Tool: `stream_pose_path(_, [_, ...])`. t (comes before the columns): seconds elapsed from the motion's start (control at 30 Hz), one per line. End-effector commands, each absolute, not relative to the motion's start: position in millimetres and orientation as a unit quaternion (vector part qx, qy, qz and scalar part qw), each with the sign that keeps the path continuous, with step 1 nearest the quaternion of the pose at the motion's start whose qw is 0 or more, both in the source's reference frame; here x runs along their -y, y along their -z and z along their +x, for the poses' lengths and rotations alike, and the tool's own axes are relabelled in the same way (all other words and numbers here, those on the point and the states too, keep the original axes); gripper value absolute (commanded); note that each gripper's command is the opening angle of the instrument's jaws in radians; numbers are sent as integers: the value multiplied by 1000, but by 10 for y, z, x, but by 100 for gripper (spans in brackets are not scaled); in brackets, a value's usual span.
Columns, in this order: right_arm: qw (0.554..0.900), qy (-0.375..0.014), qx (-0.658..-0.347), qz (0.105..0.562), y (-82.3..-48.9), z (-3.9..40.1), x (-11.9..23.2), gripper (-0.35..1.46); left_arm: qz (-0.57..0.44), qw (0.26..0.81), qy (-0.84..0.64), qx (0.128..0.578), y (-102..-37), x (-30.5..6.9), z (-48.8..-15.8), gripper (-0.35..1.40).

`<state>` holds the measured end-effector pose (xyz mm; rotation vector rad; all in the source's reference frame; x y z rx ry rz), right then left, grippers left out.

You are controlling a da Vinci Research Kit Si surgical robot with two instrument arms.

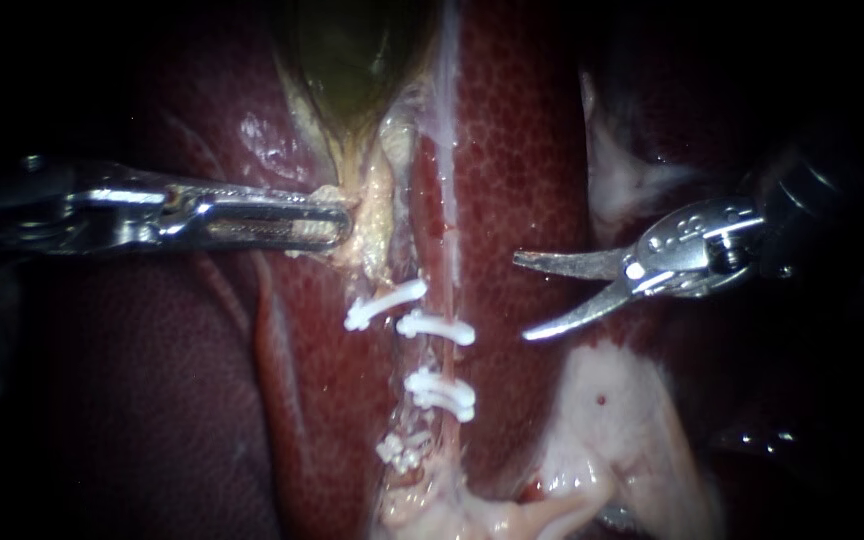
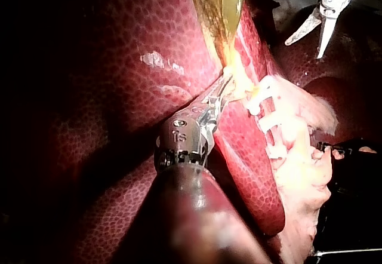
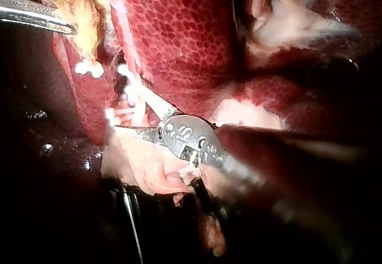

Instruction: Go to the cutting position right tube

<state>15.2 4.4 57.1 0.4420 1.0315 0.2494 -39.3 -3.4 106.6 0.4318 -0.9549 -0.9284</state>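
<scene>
A: Entry one, left instrument [image 1: 344,225]?
B: Jaws closed on pale tissue [image 1: 372,215] at the foot of the gallbladder [image 1: 352,60].
A: Entry two, right instrument [image 1: 522,297]?
B: Two blades, spread apart, holding nothing. Over the liver [image 1: 522,150], near the tube but clear of it.
A: Entry three, right tube [image 1: 444,358]?
B: Thin, reddish, between both instruments. Three white clips [image 1: 437,327] cross it, with a bare stretch between the upper one and the lower two.

Endoscope: close to the liver [image 1: 522,150], facing straight onto it, clips [image 1: 437,328] central | Left wrist: behind left instrument [image 2: 228,88], looking along its shaft to the gallbladder [image 2: 218,1], near | Right wrist: behind right instrument [image 3: 122,106], likewise near | All 3 share: clips, both instrument tips
</scene>
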Motion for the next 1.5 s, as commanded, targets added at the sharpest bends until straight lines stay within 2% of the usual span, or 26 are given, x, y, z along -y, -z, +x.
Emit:
stream_pose_path(0.03, [839, -118, -488, 209, -571, 152, -44, 143, 199, 765, 427, 439, -1065, 33, -393, -35])
stream_pose_path(0.17, [839, -118, -488, 209, -571, 152, -44, 143, 204, 764, 426, 439, -1057, 26, -385, -35])
stream_pose_path(0.47, [839, -117, -488, 209, -575, 152, -44, 143, 183, 753, 449, 444, -1008, -19, -334, -35])
stream_pose_path(0.67, [837, -117, -488, 216, -585, 155, -37, 143, 177, 752, 450, 447, -999, -24, -321, -35])
stream_pose_path(0.87, [840, -126, -464, 250, -623, 163, -8, 143, 177, 752, 450, 447, -1000, -23, -322, -35])
stream_pose_path(1.23, [855, -138, -400, 299, -720, 168, 47, 143, 175, 753, 450, 447, -1001, -21, -322, -35])
stream_pose_path(1.33, [854, -138, -396, 309, -734, 172, 57, 141, 175, 753, 450, 447, -1001, -20, -322, -35])
stream_pose_path(1.5, [850, -130, -399, 319, -735, 185, 59, 140, 175, 753, 450, 447, -1002, -20, -322, -35])
